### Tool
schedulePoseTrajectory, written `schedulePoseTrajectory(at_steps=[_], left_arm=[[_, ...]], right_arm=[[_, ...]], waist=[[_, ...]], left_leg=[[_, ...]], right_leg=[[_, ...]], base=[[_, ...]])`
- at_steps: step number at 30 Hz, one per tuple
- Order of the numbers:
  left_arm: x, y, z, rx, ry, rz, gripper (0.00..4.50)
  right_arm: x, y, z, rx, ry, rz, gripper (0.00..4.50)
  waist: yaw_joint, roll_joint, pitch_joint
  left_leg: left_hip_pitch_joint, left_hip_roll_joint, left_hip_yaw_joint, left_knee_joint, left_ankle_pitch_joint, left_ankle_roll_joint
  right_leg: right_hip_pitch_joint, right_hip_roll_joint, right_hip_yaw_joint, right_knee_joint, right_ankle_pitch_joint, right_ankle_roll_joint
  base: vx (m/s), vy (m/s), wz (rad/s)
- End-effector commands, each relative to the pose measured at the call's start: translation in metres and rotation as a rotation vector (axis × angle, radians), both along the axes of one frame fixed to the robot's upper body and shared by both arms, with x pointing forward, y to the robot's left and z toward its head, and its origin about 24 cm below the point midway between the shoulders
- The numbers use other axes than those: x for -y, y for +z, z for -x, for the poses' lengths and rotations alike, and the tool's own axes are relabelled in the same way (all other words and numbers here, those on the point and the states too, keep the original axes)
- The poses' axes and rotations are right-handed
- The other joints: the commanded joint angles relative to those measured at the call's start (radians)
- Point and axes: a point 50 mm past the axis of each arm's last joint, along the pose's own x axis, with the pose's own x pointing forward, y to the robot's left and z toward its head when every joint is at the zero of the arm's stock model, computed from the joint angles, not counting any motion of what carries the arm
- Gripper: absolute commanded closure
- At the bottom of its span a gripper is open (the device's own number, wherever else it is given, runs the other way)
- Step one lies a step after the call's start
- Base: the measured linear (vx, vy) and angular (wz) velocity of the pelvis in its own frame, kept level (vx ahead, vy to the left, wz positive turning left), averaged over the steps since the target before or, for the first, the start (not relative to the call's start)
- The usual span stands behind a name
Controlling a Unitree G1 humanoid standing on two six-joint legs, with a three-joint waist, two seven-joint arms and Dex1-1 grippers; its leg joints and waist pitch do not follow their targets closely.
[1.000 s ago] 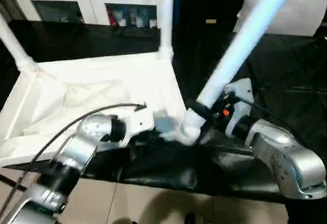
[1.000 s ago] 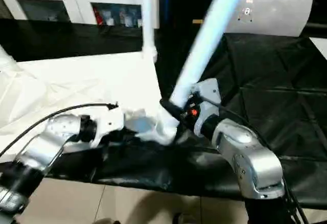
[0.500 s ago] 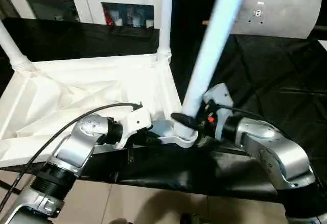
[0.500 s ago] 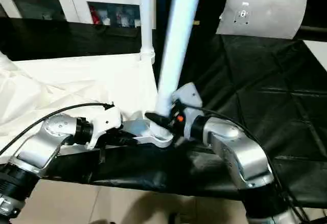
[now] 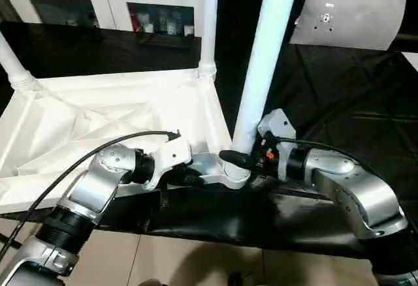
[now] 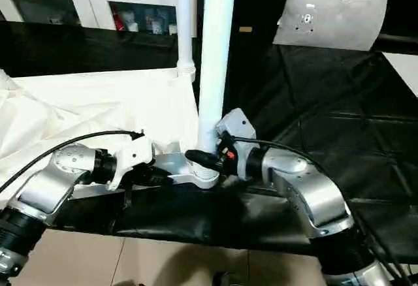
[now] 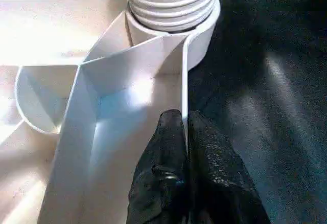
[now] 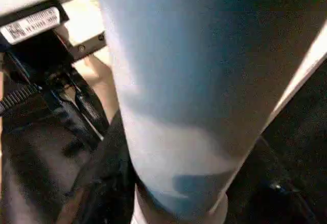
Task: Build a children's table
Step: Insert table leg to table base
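Head views: one white table top (image 5: 117,113) lying underside up on black sheeting (image 5: 339,96), with three legs counted. Two legs already upright at the far corners, one at the far left (image 5: 13,61), one at the far right (image 5: 209,25). Third leg (image 5: 264,57) upright at the near corner socket (image 5: 225,168), grasped low down by the right gripper (image 5: 245,158), jaws about half open around the shaft. Left gripper (image 5: 189,176) clenched on the top's near edge beside that socket. One white cabinet (image 5: 104,2) behind, one thin grey panel (image 5: 349,15) at far right.

Left wrist view: two black fingers (image 7: 163,152) pinched together over a thin rib (image 7: 185,101) of the underside, threaded leg end (image 7: 171,1) seated in the round socket just beyond.

Right wrist view: one leg shaft (image 8: 194,91) very close, the other arm's black hardware (image 8: 56,101) beside it
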Motion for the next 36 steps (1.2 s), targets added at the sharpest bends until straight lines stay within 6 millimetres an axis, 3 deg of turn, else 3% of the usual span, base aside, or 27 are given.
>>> schedulePoseTrajectory(at_steps=[1, 7, 9, 10, 13, 18, 24, 33, 36], left_arm=[[-0.011, -0.009, 0.002, -0.040, 0.018, -0.063, 4.50], [-0.010, -0.008, 0.002, -0.042, 0.002, -0.058, 4.50], [-0.010, -0.007, 0.002, -0.042, -0.001, -0.056, 4.50], [-0.010, -0.007, 0.002, -0.041, -0.001, -0.057, 4.50], [-0.010, -0.006, 0.001, -0.034, 0.004, -0.057, 4.50], [-0.012, -0.005, -0.001, -0.022, 0.019, -0.057, 4.50], [-0.012, -0.005, -0.003, -0.016, 0.029, -0.050, 4.50], [-0.013, -0.006, -0.003, -0.012, 0.020, -0.061, 4.50], [-0.011, -0.005, -0.003, -0.010, 0.006, -0.067, 4.50]], right_arm=[[0.003, -0.005, 0.003, -0.030, -0.009, 0.026, 2.61], [0.004, -0.011, -0.001, -0.047, -0.046, -0.008, 2.61], [0.003, -0.014, -0.003, -0.066, -0.066, -0.041, 2.61], [0.003, -0.016, -0.004, -0.079, -0.074, -0.056, 2.61], [0.007, -0.025, -0.005, -0.140, -0.108, -0.128, 2.61], [0.016, -0.040, 0.006, -0.208, -0.119, -0.197, 2.61], [0.023, -0.057, 0.021, -0.219, -0.149, -0.228, 2.61], [0.024, -0.063, 0.035, -0.089, -0.064, -0.034, 2.61], [0.020, -0.064, 0.035, -0.071, -0.002, 0.020, 2.61]], waist=[[0.006, 0.002, -0.061], [0.007, 0.007, -0.062], [0.005, 0.006, -0.060], [0.007, 0.012, -0.059], [0.006, 0.009, -0.057], [0.012, 0.016, -0.063], [0.017, 0.019, -0.062], [0.016, 0.029, -0.056], [0.014, 0.033, -0.048]], left_leg=[[-0.008, 0.013, 0.010, -0.064, -0.101, 0.059], [-0.009, 0.013, 0.008, -0.065, -0.115, 0.051], [-0.010, 0.012, 0.008, -0.066, -0.137, 0.046], [-0.008, 0.011, 0.007, -0.067, -0.145, 0.044], [-0.005, 0.012, 0.007, -0.068, -0.169, 0.038], [-0.006, 0.014, 0.006, -0.068, -0.141, 0.045], [-0.008, 0.012, 0.008, -0.068, -0.141, 0.051], [-0.006, 0.009, 0.007, -0.072, -0.181, 0.052], [-0.003, 0.008, 0.006, -0.076, -0.223, 0.052]], right_leg=[[0.063, -0.069, 0.056, -0.059, -0.269, -0.163], [0.065, -0.070, 0.055, -0.058, -0.251, -0.175], [0.065, -0.071, 0.054, -0.062, -0.291, -0.169], [0.065, -0.072, 0.054, -0.064, -0.303, -0.167], [0.062, -0.072, 0.053, -0.070, -0.342, -0.156], [0.066, -0.069, 0.054, -0.060, -0.251, -0.181], [0.068, -0.070, 0.054, -0.062, -0.239, -0.188], [0.063, -0.066, 0.051, -0.076, -0.348, -0.143], [0.059, -0.066, 0.049, -0.083, -0.405, -0.128]], base=[[0.000, 0.000, 0.00], [0.000, 0.000, 0.00], [0.000, 0.000, 0.00], [0.000, 0.000, 0.00], [0.000, 0.000, 0.00], [0.000, 0.000, 0.00], [0.000, 0.000, 0.00], [0.000, 0.000, 0.00], [0.000, 0.000, 0.00]])
